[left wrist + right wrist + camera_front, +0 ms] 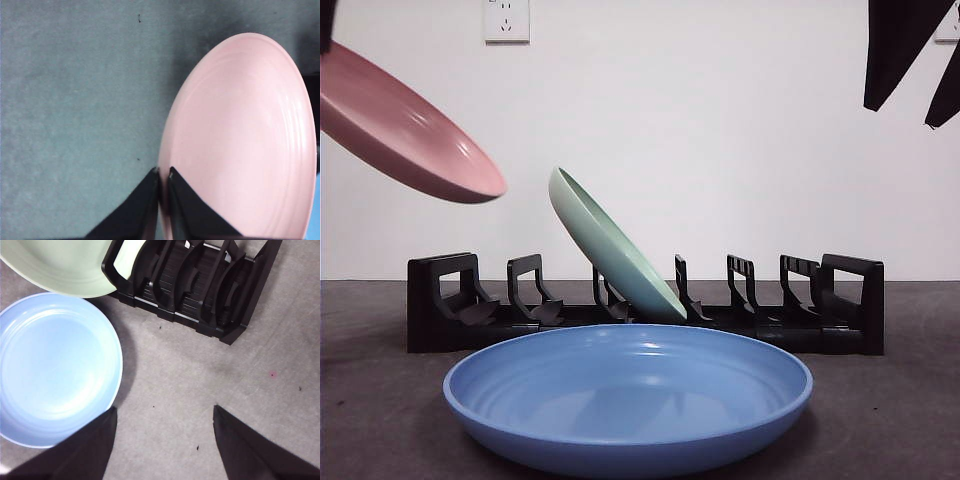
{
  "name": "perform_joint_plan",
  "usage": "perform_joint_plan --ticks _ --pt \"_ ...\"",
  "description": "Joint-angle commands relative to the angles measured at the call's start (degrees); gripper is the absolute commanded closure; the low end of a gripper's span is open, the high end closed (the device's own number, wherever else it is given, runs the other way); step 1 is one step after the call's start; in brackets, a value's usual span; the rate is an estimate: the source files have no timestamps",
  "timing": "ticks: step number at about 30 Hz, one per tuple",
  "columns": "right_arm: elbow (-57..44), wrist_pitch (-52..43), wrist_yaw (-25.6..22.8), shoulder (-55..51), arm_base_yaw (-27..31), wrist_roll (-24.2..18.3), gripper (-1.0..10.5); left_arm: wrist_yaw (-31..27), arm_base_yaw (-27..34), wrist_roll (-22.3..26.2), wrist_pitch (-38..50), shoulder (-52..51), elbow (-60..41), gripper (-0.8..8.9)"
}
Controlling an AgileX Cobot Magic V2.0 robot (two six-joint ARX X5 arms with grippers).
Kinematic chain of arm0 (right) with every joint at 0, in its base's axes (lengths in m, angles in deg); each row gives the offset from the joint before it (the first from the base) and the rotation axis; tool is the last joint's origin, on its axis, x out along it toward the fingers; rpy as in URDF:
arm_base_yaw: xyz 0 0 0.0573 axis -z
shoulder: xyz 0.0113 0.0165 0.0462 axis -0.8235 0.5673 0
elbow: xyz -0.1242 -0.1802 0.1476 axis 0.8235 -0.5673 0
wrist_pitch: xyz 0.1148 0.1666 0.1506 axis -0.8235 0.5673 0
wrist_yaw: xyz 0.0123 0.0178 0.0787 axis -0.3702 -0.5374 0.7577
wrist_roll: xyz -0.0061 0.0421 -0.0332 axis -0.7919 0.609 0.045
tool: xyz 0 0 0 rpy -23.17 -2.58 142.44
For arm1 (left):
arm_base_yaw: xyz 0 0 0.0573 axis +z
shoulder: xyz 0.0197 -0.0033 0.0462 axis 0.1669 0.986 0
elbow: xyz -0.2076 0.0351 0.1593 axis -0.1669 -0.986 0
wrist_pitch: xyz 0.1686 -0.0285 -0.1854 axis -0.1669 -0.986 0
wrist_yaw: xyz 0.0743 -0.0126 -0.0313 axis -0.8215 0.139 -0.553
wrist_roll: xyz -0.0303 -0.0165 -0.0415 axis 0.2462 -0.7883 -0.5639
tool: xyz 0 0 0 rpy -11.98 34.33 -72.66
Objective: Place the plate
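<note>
Pink plate [405, 130]: It is up in the air and tilted. It hangs above one end of the rack and touches nothing below it.
Left gripper [162, 175]: Its two black jaws are pinched tight on the pink plate's rim, one jaw on each face of the plate. It holds only the edge.
Right gripper [165, 412]: Its jaws are spread wide with nothing between them. It waits up high over the table [200, 375], near the blue plate and the other end of the rack.
Rack [450, 300]: It is black, with a row of slots. It stands behind the blue plate.
Green plate [610, 250]: It leans in a slot near the middle of the rack.
Blue plate [630, 395]: It lies flat on the table in front of the rack.
How the pink plate will handle: It looks hard and smooth, so I think it is stiff, a bit heavy and slippery. It could break if it falls.
Where to hold: The thin rim is the good spot. A pinch there lets the plate swing, so I think slow moves are best.
Next: The plate likely needs to tip up on its edge and go into a free slot.
</note>
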Motion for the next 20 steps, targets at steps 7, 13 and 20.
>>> perform_joint_plan --ticks 7,13,20 --pt "0.5 -0.7 -0.2 0.5 -0.3 -0.5 6.5 6.3 -0.2 -1.2 3.1 -13.4 -13.0 7.98" --pt "0.5 -0.7 -0.2 0.5 -0.3 -0.5 6.5 8.9 -0.2 -4.3 4.4 -23.6 -24.5 7.99" --pt "0.5 -0.6 -0.2 0.5 -0.3 -0.5 6.5 14.4 -0.2 -12.1 9.4 -32.9 -38.7 7.99"
